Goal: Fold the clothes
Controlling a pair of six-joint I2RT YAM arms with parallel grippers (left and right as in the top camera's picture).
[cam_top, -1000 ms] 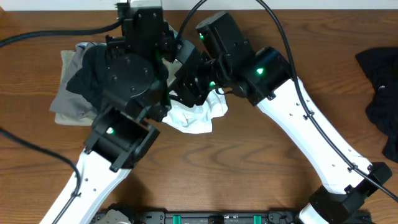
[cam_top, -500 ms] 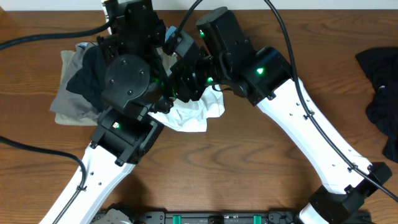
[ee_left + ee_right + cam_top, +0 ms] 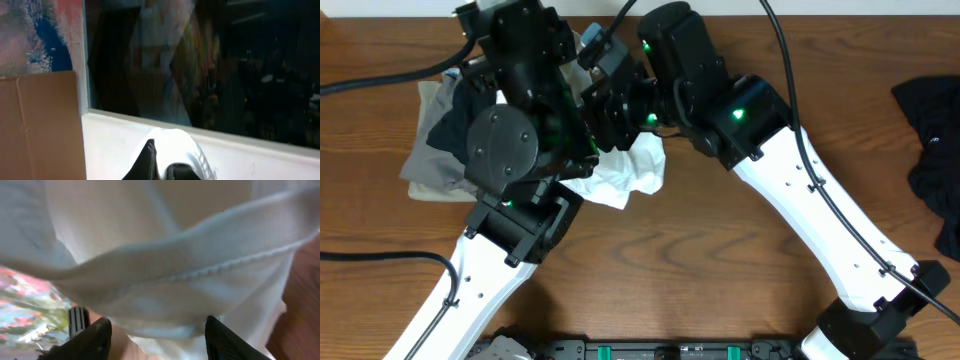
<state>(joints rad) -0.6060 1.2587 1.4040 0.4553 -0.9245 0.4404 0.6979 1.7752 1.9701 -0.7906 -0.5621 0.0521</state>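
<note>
Hem of white T-shirt [image 3: 175, 265] lies crosswise just beyond right gripper [image 3: 157, 327], jaws apart, empty (left gripper [image 3: 161, 162] clamped on it).

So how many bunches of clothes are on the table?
3. A white T-shirt in the middle where the arms meet, a grey and black heap at the left, and a black garment at the right edge. More could be hidden under the arms.

Robot lab: cabled arms [image 3: 820, 210], wooden table [image 3: 720, 280], cardboard [image 3: 40, 125].
</note>
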